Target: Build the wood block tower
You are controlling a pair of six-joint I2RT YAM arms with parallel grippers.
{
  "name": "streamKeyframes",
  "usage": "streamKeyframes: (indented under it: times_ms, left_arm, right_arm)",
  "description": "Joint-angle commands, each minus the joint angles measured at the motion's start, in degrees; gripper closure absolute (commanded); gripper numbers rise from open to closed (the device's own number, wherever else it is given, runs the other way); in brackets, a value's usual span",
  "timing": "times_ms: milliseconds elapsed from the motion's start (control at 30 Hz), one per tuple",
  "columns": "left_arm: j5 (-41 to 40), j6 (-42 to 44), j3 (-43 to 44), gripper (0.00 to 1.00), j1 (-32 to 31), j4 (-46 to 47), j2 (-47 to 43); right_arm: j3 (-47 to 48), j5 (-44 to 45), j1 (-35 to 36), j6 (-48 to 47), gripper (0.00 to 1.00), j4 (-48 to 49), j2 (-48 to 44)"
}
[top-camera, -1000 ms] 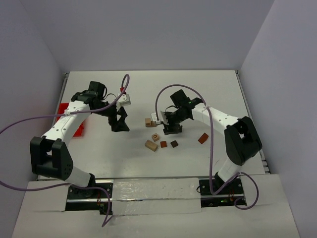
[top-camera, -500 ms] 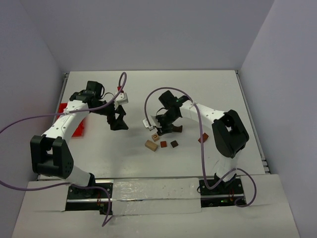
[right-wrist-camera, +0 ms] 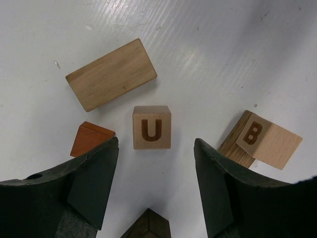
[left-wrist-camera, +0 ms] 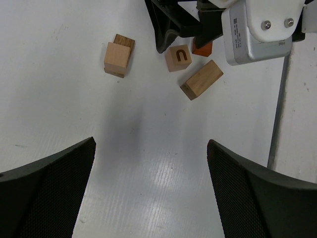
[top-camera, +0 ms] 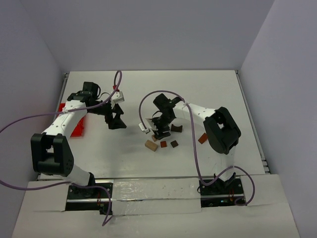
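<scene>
Nearest the bases, a long tan block (right-wrist-camera: 111, 74), a reddish-brown piece (right-wrist-camera: 91, 139) and a dark brown cube (top-camera: 174, 144) are lying loose on the table (top-camera: 148, 89), so the tower is barely begun. Just beyond, the right end effector (top-camera: 161, 130) is hovering over the U cube (right-wrist-camera: 151, 127). Its fingers are spread wide to either side and gripping nothing. I judge a pick-up is being lined up, calling for a straight descent and a squeeze. Further back, the B block (right-wrist-camera: 270, 140) is lying atop a browner block (right-wrist-camera: 235, 145). Well apart, the left end effector (top-camera: 117, 119) is hanging released and empty.

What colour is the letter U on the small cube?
Dark brown, on a light tan cube; the right wrist view shows it best.
</scene>
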Motion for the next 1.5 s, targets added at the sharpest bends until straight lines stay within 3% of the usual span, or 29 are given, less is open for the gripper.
streamKeyframes:
  times_ms: [0, 967, 1233, 1467]
  left_arm:
    - [3.8, 2.0, 0.0, 0.01, 0.8, 2.1, 0.6]
    - [3.9, 1.6, -1.0, 0.01, 0.8, 4.2, 2.2]
    - [3.7, 0.8, -2.0, 0.01, 0.8, 5.4, 2.0]
    - [4.0, -0.2, -3.0, 0.01, 0.8, 6.8, 1.7]
  right_arm:
    - [1.0, -0.3, 1.1, 0.5, 0.3, 0.3, 0.3]
    - [-2.8, 1.7, 2.3, 3.4, 0.44, 4.4, 0.9]
    - [-2.5, 1.7, 2.2, 6.1, 0.68, 4.4, -0.5]
    - [-1.0, -1.7, -2.0, 15.6, 0.75, 6.2, -3.4]
